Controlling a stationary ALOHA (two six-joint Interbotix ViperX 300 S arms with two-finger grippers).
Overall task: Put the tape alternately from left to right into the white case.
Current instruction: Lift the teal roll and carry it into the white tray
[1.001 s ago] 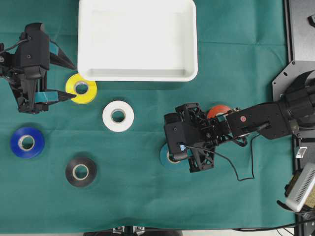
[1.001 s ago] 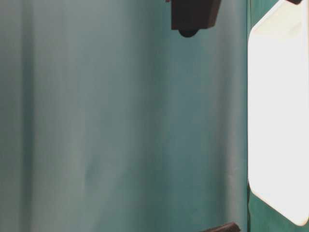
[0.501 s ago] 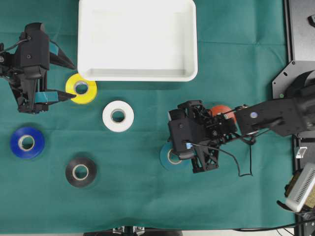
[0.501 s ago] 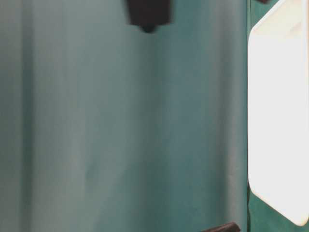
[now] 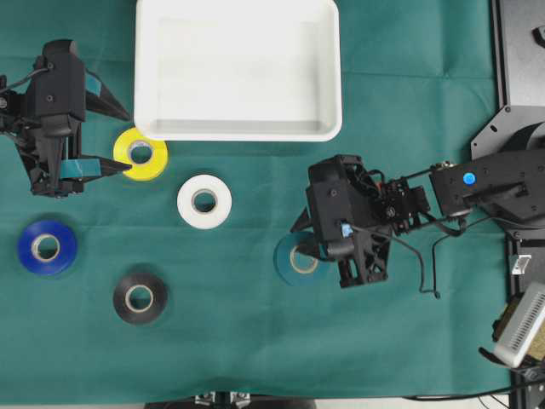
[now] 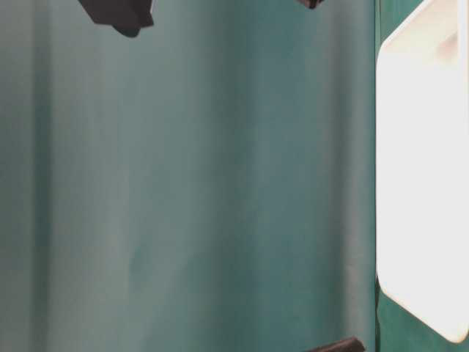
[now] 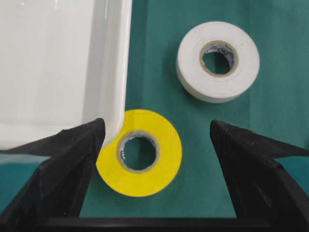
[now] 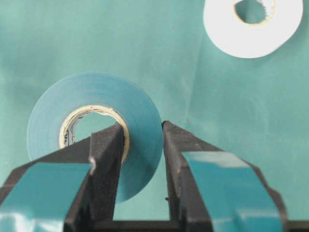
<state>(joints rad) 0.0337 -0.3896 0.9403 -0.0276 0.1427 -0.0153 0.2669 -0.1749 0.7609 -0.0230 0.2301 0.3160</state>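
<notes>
white case (image 6: 421, 183) cut off at right edge, orange roll hidden under right arm

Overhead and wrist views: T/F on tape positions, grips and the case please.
1. The right gripper is shut on the teal tape roll. True.
2. The white case holds two rolls. False: no rolls in it.
3. The left gripper is clamped on the yellow tape roll. False: its jaws stand open on either side of the roll.
4. The white tape roll lies on the cloth outside the case. True.
5. The black tape roll is stacked on the blue tape roll. False: they lie apart.
</notes>
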